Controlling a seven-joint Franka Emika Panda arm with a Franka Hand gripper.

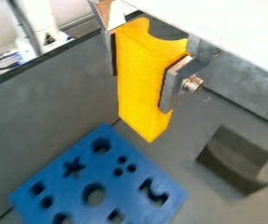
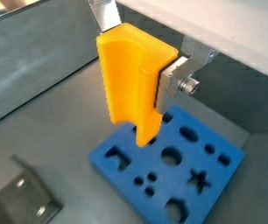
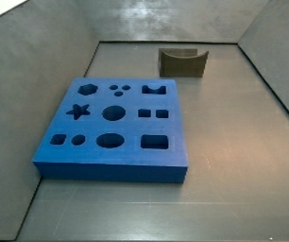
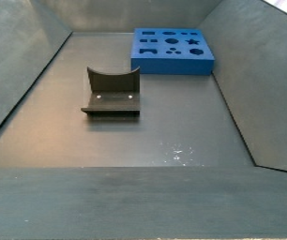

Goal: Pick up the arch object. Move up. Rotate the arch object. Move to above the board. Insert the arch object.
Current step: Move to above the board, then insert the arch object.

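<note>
My gripper (image 1: pixel 144 70) is shut on the arch object (image 1: pixel 143 83), a tall yellow-orange block, and holds it upright in the air. Both wrist views show it; it also appears orange in a wrist view (image 2: pixel 130 83) between the silver fingers (image 2: pixel 172 83). The board (image 1: pixel 54 188), a thick blue slab with shaped holes, lies on the floor below. The block's lower end hangs by the board's far edge. Both side views show the board (image 3: pixel 125 128) (image 4: pixel 172 58) with nothing in its holes. The gripper and the arch object are out of view in both side views.
The dark fixture (image 3: pixel 182 62) with a scooped top stands on the grey floor apart from the board, and also shows in a side view (image 4: pixel 110 92) and in both wrist views (image 1: pixel 234 156) (image 2: pixel 19 197). Sloping grey walls (image 3: pixel 34 57) enclose the floor.
</note>
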